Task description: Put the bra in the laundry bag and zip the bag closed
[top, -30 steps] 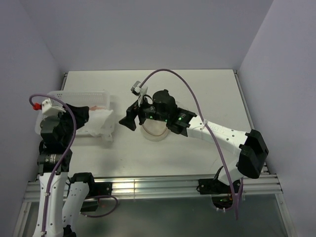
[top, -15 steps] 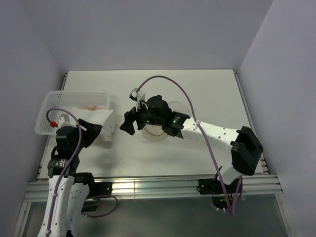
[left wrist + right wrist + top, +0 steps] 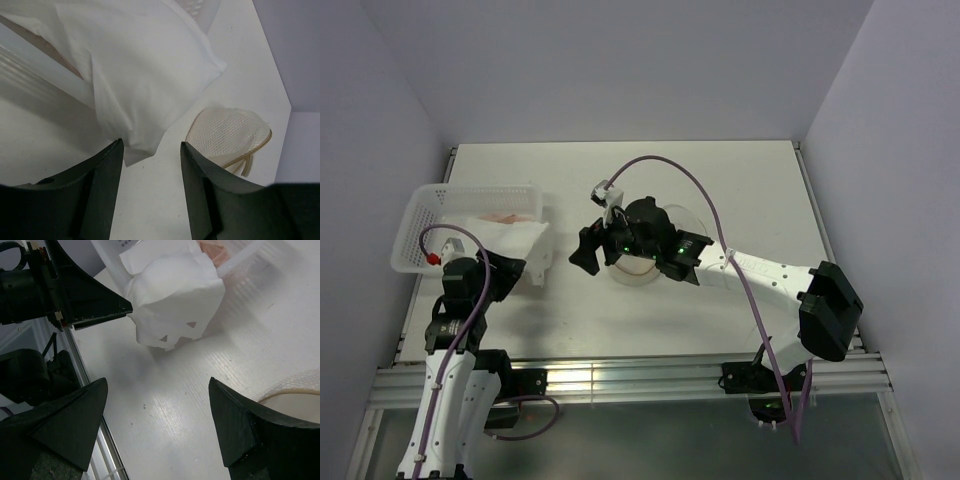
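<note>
The bra [image 3: 506,216] lies in the basket [image 3: 412,225] just ahead of my left gripper [image 3: 150,150], half-open and empty, partly under a white cloth [image 3: 145,75]; my right gripper [image 3: 157,384], wide and empty, hangs farther off over the laundry bag [image 3: 227,132].

A strip of bare table [image 3: 575,300] is lying open to you between the white basket [image 3: 430,195] and the laundry bag [image 3: 632,272], though the right gripper [image 3: 585,258] is hanging over it with jaws wide. A white cloth [image 3: 525,245] is draping over the basket's near right corner, standing between the parted, unloaded left gripper [image 3: 151,145] and the bra [image 3: 505,217] inside. The right arm [image 3: 750,270] is reaching across the bag from above, blocking your way down onto it.
</note>
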Tool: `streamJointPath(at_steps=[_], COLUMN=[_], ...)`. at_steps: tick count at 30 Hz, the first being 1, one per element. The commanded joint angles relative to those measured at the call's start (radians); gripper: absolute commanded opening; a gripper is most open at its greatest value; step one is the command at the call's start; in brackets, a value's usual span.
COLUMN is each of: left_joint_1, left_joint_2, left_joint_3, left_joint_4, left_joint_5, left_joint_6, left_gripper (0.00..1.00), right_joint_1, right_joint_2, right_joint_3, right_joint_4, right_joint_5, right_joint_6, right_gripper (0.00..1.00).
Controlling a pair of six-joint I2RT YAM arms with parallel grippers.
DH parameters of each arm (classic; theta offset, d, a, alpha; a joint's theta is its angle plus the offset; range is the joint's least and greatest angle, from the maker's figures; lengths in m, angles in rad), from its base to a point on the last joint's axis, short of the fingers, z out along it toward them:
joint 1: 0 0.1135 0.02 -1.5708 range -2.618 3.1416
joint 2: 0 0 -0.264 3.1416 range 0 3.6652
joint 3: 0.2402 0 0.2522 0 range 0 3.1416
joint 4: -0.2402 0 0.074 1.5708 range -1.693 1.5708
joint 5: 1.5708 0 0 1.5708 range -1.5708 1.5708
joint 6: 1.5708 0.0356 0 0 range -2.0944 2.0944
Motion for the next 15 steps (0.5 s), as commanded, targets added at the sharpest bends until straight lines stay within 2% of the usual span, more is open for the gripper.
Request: streamJointPath(at_steps=[1,8,11,12,14,15], left_joint_1=[-0.002,-0.003,-0.003,-0.002,-0.003,-0.002], left_joint_2=[0.022,0.063,0.076,0.082,0.080,0.083], left_joint_3=[-0.003,0.000,0.003,0.008,0.008,0.011], left_joint_4=[0.061,0.058,0.054,0.050,0.050,0.049], left_joint_5=[-0.027,-0.026,-0.030,-0.032,-0.036,-0.036], left_joint_6=[0.006,0.007,0.009,0.009,0.007,0.009], left_gripper=[0.55,0.52,0.41,0.33,0.30,0.26], right_joint_1=[0.007,0.007,0.007,0.007,0.007,0.007], right_joint_2=[-0.029,-0.033,-0.039,-0.036,-0.037,-0.045], right_joint_3=[0.002,0.008,0.000,0.005,0.005,0.002], right_joint_4=[0.011,-0.001,0.016,0.010,-0.001,0.002], right_joint_5=[0.018,0.044,0.050,0.052,0.054,0.057], right_joint_6=[0.002,-0.003,0.006,0.006,0.008,0.012], right_gripper=[0.89,0.89,0.89,0.89,0.89,0.89])
